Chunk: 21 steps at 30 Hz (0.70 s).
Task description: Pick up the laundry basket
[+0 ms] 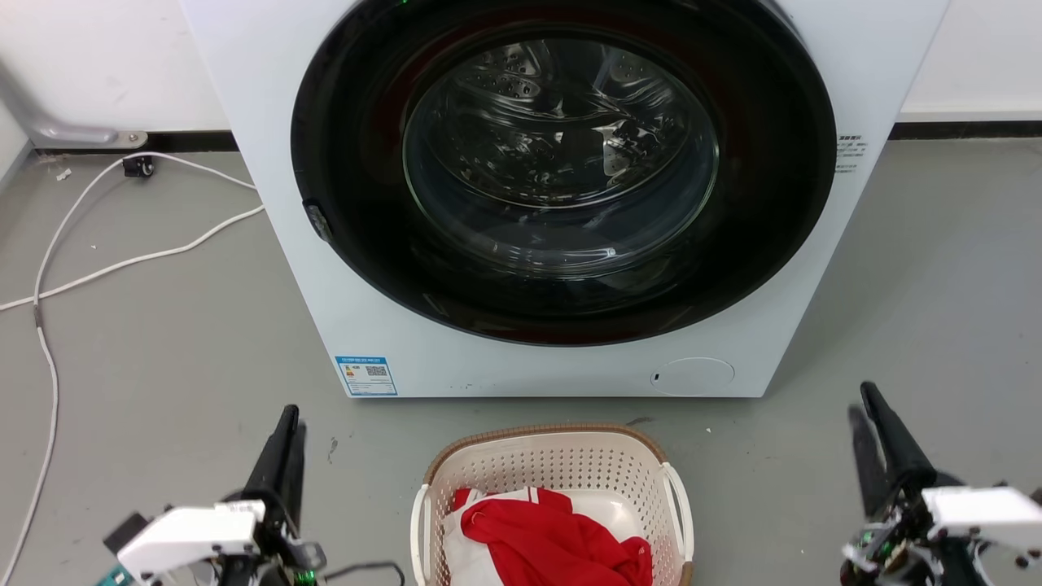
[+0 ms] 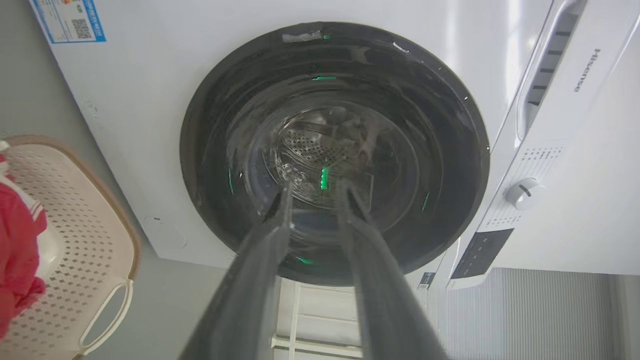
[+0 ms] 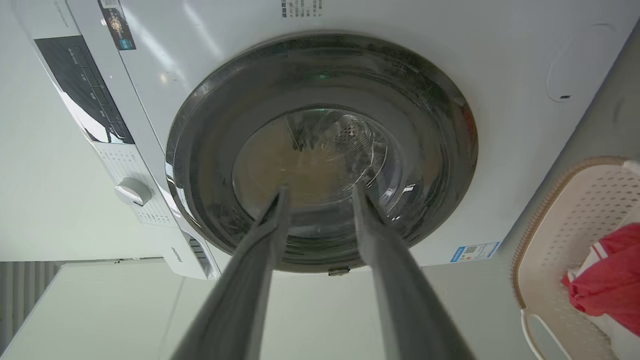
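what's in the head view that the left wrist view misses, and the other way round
Head view: a white cable trailing over the floor, and the right gripper, open, off to the side of the laundry basket. Left wrist view: the washer's control dial and drawer handle. Shared: the washer door, the blue label, the laundry basket holding a red garment, and the left gripper, open.

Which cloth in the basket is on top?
The red cloth: it lies crumpled over the white cloth inside the laundry basket.
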Motion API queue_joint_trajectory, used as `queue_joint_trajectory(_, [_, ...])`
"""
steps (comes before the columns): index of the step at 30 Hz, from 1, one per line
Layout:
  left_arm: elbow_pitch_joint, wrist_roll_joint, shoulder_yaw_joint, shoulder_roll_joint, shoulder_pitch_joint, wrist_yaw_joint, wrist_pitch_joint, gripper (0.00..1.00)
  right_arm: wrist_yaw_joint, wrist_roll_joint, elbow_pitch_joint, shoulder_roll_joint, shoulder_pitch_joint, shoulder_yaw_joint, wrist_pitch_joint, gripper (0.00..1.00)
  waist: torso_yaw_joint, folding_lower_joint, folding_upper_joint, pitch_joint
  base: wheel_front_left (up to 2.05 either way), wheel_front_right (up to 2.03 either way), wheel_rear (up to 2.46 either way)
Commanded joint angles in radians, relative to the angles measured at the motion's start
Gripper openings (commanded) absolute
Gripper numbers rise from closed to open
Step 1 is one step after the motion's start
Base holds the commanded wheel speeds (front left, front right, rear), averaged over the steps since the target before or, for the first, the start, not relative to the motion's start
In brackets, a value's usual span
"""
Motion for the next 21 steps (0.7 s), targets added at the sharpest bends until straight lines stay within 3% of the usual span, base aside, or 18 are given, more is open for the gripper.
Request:
queue_joint_trajectory(1, [-0.001,0.001,-0.001,0.000,0.000,0.000,-0.002,1.00,0.000,-0.001,-0.001,0.000,0.000,0.001,-0.001,1.00,0.000,0.0000,0.0000,0.000,0.00,0.00,0.00])
queue_joint_trajectory(14, [-0.027,0.050,-0.018,-0.001,0.031,0.000,-0.062,1.00,0.000,-0.041,-0.016,0.001,0.026,0.029,-0.062,1.00,-0.001,0.0000,0.0000,0.001,0.00,0.00,0.00])
queue_joint_trajectory(21, [-0.034,0.124,0.017,0.000,0.039,0.000,-0.102,1.00,0.000,-0.133,-0.026,0.001,0.023,0.016,-0.102,1.00,0.000,0.0000,0.0000,0.001,0.00,0.00,0.00])
